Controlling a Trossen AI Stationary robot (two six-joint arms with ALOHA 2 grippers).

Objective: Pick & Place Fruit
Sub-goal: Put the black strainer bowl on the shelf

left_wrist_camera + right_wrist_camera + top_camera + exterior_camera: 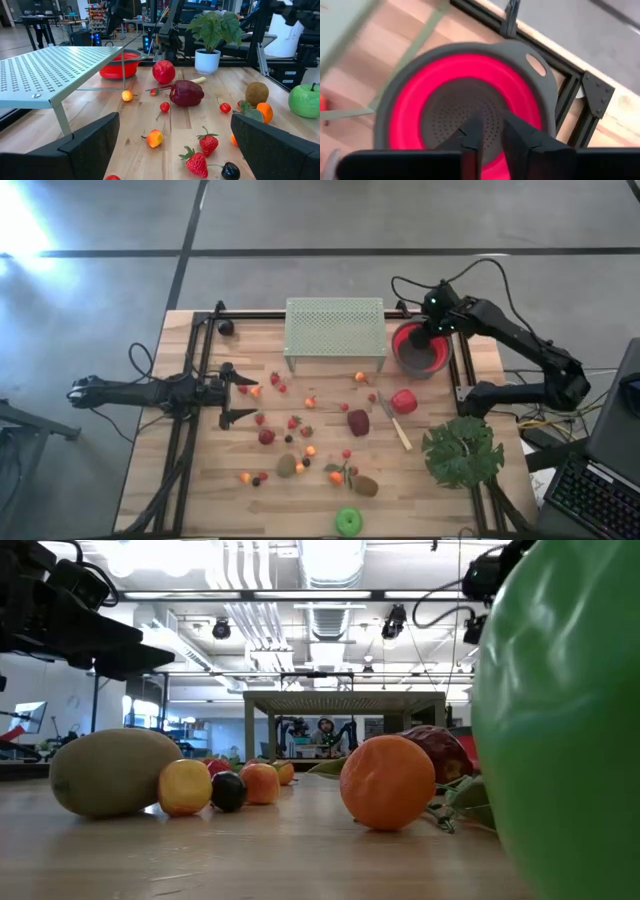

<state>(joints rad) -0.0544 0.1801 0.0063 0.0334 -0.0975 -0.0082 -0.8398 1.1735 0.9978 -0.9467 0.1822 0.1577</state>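
Many small toy fruits lie loose on the wooden table: a red apple (pixel 404 401), a dark maroon fruit (pixel 358 422), a green apple (pixel 349 521), kiwis (pixel 287 466), strawberries (pixel 292 422) and orange pieces (pixel 336 476). My right gripper (pixel 432 332) hangs over the red colander bowl (pixel 420 350) at the far right, pointing steeply down. In the right wrist view its fingers (pixel 492 135) stand a narrow gap apart above the bowl's grey perforated bottom (pixel 450 107), with nothing between them. My left gripper (pixel 235 390) waits wide open at the table's left, level, facing the fruit (pixel 175 150).
A pale green perforated rack (pixel 335 330) stands at the far middle, beside the bowl. A green potted plant stands at the right, with a pale-handled knife (pixel 396 427) next to the red apple. Black frame rails (pixel 200 380) run along the table's sides.
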